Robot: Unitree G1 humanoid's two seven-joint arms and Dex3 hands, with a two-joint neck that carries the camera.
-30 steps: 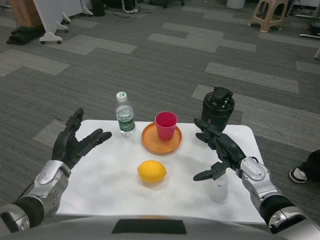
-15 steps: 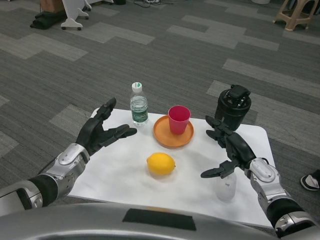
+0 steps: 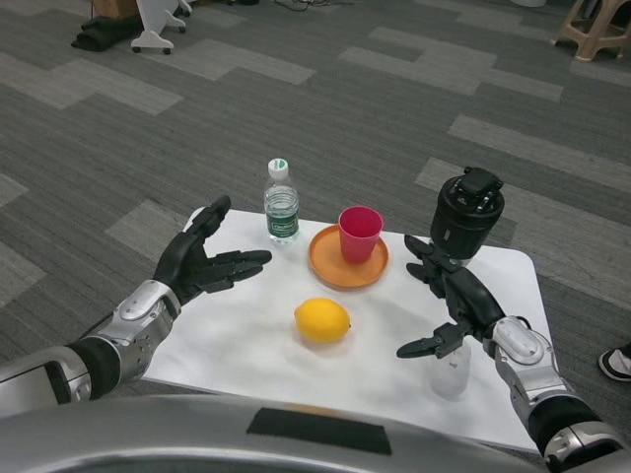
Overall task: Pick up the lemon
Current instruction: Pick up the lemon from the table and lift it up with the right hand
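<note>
- The lemon (image 3: pixel 322 320) lies alone on the white worktop (image 3: pixel 227 345), near the front and about midway between the two arms; nothing touches it and it sits where it did a second ago.
- The right robot hand (image 3: pixel 444 296) hovers to the lemon's right, released, its fingers spread with nothing in them. It holds much the same pose as before, poised over a small clear cup (image 3: pixel 450 370) at the worktop's near right.
- The left robot hand (image 3: pixel 202 261) is also released, fingers apart and pointing inward. Over the last second it has come in from the worktop's left edge to hang over the surface, closer to the lemon though a clear gap remains.
- The whole view has shifted as well, so part of that apparent change is the camera's own movement.
- The inward reach suggests the approach has begun, but no grasp has.
- Farther back, an orange plate (image 3: pixel 330 273) carries a pink cup (image 3: pixel 359 233).
- A water bottle (image 3: pixel 281 202) stands to its left, and a black canister (image 3: pixel 467 214) stands at the far right.
</note>
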